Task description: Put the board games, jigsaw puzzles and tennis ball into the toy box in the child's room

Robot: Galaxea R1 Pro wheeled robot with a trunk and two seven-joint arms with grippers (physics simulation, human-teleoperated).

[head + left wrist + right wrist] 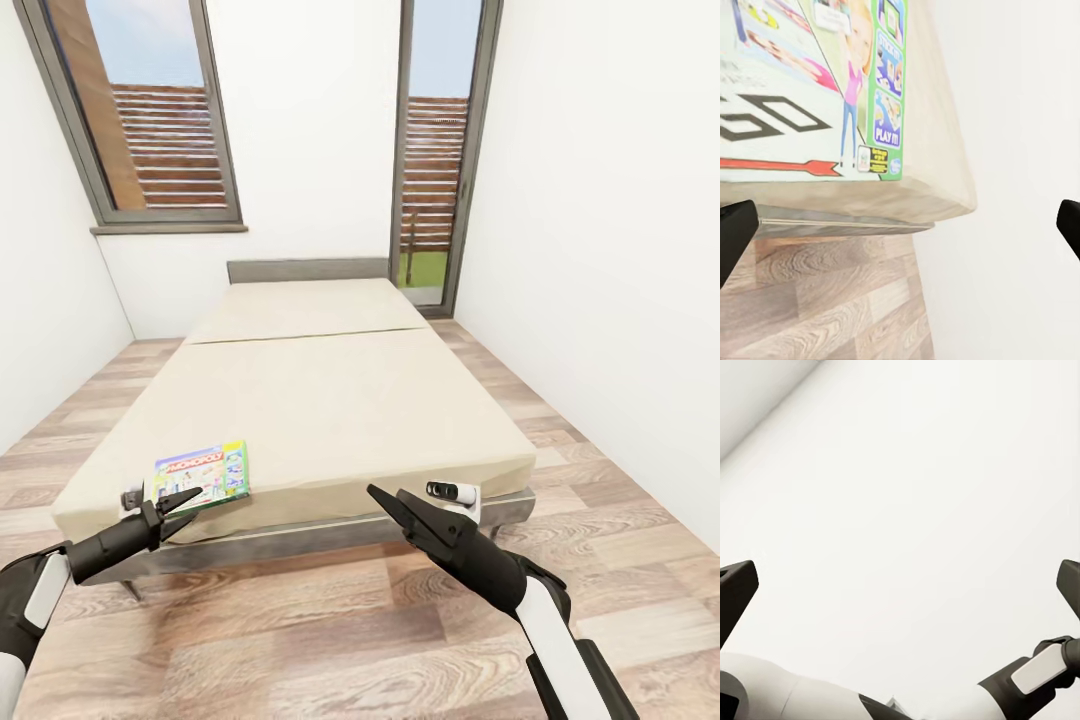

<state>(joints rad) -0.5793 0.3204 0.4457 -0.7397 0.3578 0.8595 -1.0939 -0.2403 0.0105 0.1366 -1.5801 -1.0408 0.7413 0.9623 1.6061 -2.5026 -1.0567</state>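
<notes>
Monopoly board game [202, 476], a flat green-and-white printed box, lies at the near left corner of the beige mattress of the grey-framed bed [330, 400], its long axis running roughly along the foot edge and turned slightly askew. I judge the step to be the approach for its pickup: the left gripper [178, 505] hangs just before the box, fingers spread and empty. Next it must reach over the edge and pinch the box's near side, while the right gripper [385, 500], also spread, waits empty.
</notes>
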